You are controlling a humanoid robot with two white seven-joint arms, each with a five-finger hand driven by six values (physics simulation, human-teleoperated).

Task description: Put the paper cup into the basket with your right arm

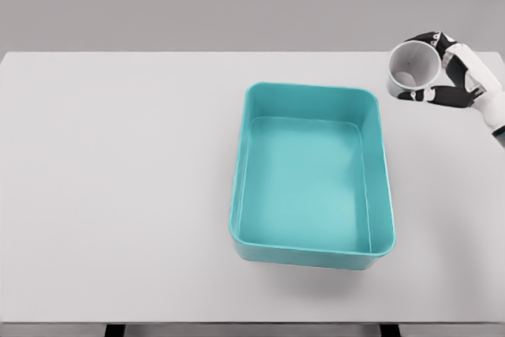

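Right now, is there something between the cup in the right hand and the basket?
Nothing visible. The right hand holds the paper cup beyond the teal basket's far right corner; only bare table lies between, and the basket is empty.

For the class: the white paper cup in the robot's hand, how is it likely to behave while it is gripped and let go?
The white paper cup looks thin-walled and empty, so it is probably light and may dent under a hard squeeze. The right hand wraps its fingers round it, tilted with its mouth toward the camera; released like that, the round cup would likely land sideways and roll in the teal plastic basket.
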